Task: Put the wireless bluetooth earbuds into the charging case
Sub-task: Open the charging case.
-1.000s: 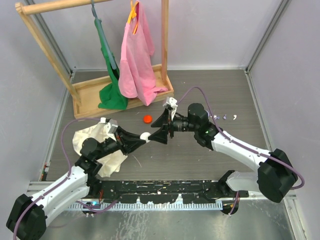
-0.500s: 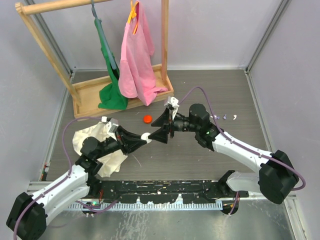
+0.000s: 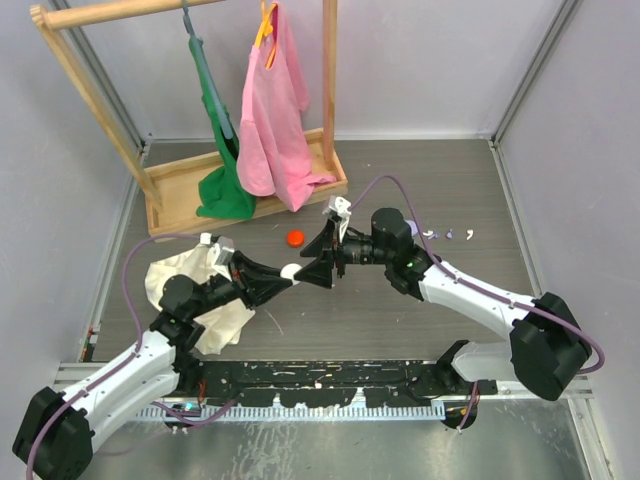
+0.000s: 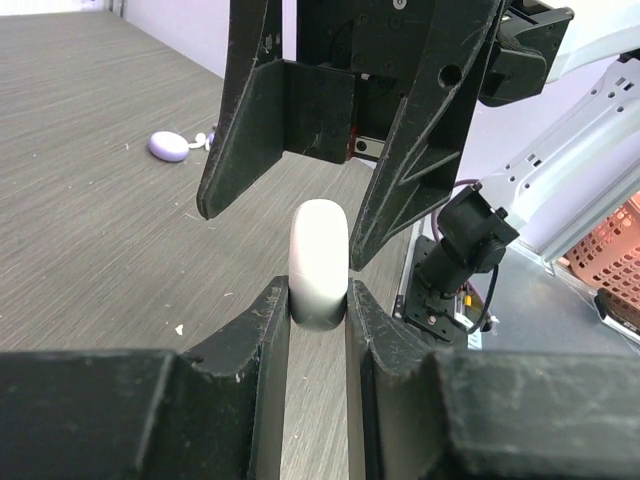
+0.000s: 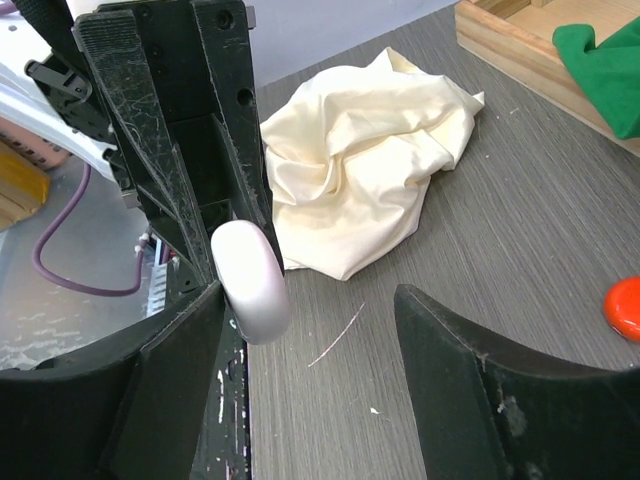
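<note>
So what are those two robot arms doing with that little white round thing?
The left gripper is pinching the charging case on edge, up off the table. The right gripper is open around it, one finger right beside it. The earbuds seem to be the tiny bits lying on the table farther right, so none is in yet.

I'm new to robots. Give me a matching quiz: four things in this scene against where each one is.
1 charging case
2 red-orange cap
3 cream cloth
4 pink garment

A hanging from the wooden rack
B pinched in the left gripper
C crumpled on the table
D sitting alone before the rack's base

Pairs: 1-B, 2-D, 3-C, 4-A
</note>
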